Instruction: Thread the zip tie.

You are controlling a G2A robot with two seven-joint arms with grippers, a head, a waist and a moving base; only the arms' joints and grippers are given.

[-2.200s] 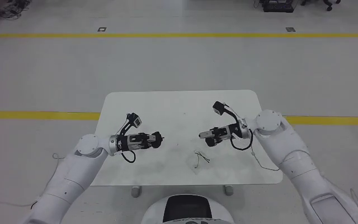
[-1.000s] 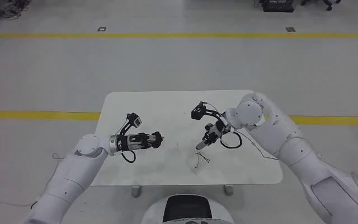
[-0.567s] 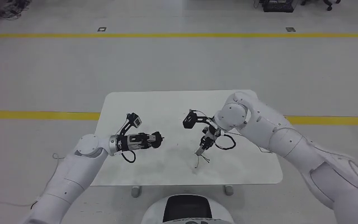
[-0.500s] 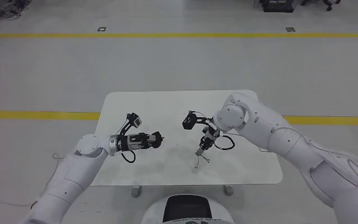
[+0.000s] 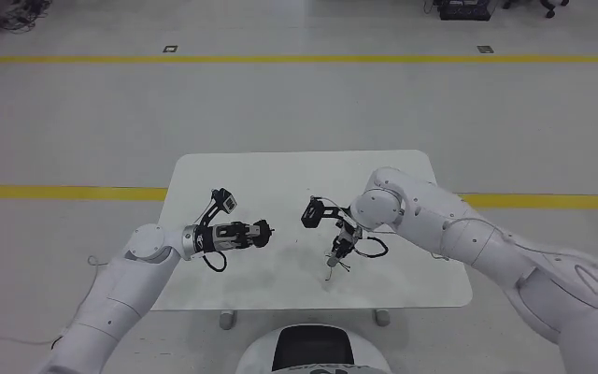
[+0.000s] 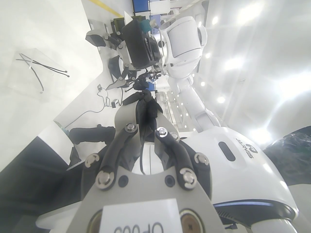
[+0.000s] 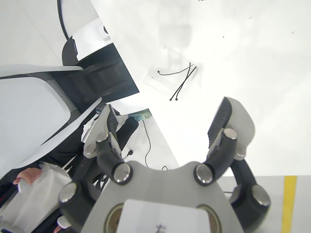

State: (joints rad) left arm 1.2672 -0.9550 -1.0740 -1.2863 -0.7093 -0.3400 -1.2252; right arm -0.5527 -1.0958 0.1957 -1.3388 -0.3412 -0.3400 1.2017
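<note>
Where the zip ties (image 7: 181,83) lie: three thin black ties rest flat on a clear sheet (image 7: 155,82). The sheet is on the white table (image 5: 280,178), near its front edge and a little to the robot's right of the middle.
How they lie: two ties run almost side by side, with their small heads close together at one end. The third is curved and crosses the pair near the other end, and its own head lies apart from theirs.
Right gripper (image 7: 167,109): it hangs over the table close to the ties and points down toward them, touching none. Its two ribbed fingers stand wide apart with nothing between them.
Left gripper (image 5: 266,231): it is held above the left half of the table, well apart from the ties and the sheet, and points across toward the right arm. Its fingers are closed on a dark object that sticks out past the tips.
Between the left fingers: in the left wrist view a thin dark strand runs down behind the closed pads. It is seen too poorly to tell whether it is a tie or a cable of the arm.
Table top: a few tiny dark specks lie scattered beyond the sheet.
Floor: pale, with a yellow line (image 5: 84,192) passing behind the table on both sides.
</note>
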